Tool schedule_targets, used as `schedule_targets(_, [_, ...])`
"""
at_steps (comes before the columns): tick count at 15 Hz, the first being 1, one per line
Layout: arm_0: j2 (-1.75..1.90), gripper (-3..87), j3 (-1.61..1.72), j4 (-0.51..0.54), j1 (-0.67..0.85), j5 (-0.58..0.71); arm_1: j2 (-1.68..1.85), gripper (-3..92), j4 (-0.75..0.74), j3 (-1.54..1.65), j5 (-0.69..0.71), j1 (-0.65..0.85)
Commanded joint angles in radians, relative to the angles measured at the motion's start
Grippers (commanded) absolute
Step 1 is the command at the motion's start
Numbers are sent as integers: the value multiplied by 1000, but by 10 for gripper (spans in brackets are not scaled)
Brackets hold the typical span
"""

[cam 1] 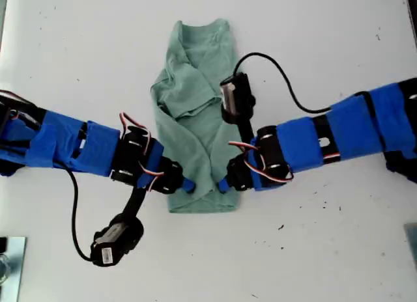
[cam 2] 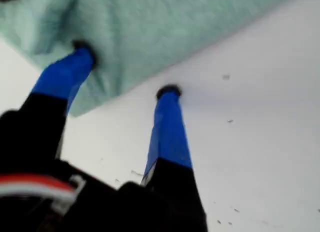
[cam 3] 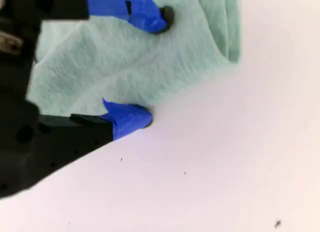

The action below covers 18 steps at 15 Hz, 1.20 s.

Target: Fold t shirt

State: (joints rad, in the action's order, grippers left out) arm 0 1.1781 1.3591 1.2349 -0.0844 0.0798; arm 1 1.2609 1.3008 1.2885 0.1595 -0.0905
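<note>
Two arms meet at the near hem of the t shirt [cam 1: 195, 120], lying narrow-folded on the white bench [cam 1: 326, 41]. Our first tool [cam 2: 125, 74] and second tool [cam 3: 152, 67] gape, each straddling an edge, apparently one fingertip on cloth. Closing might catch the folded layers, to fold the near end up.

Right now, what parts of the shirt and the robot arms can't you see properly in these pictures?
- The t shirt: exterior view, its side edges just above the bottom hem sit under both grippers; its underside is against the table.
- My first gripper: first wrist view is blurred; whether the fingertip on the cloth pinches it or only presses is unclear.
- My second gripper: second wrist view crops most of the shirt.
- Both arms' bases: cut off by the exterior view's side edges.
</note>
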Motion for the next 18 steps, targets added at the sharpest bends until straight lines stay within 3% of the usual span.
schedule_targets(1, [-32, -3, -38, -58, -34, 9, -106, -9, -44, -51, 15, -25])
schedule_targets(5, [164, -3, -230, 66, -123, -18, 156, -8, 118, -152, 67, -57])
schedule_targets(7, [276, -3, -242, 51, -140, 11, 321, -8, 215, -238, 74, -71])
schedule_targets(12, [313, -3, -242, -29, -133, 17, 477, -8, 198, -189, 91, -34])
schedule_targets(14, [379, -3, -206, -2, -43, 40, 474, -8, 124, -183, 210, 91])
schedule_targets(18, [580, -3, -18, 52, 345, 193, 362, -8, -37, -229, 479, 417])
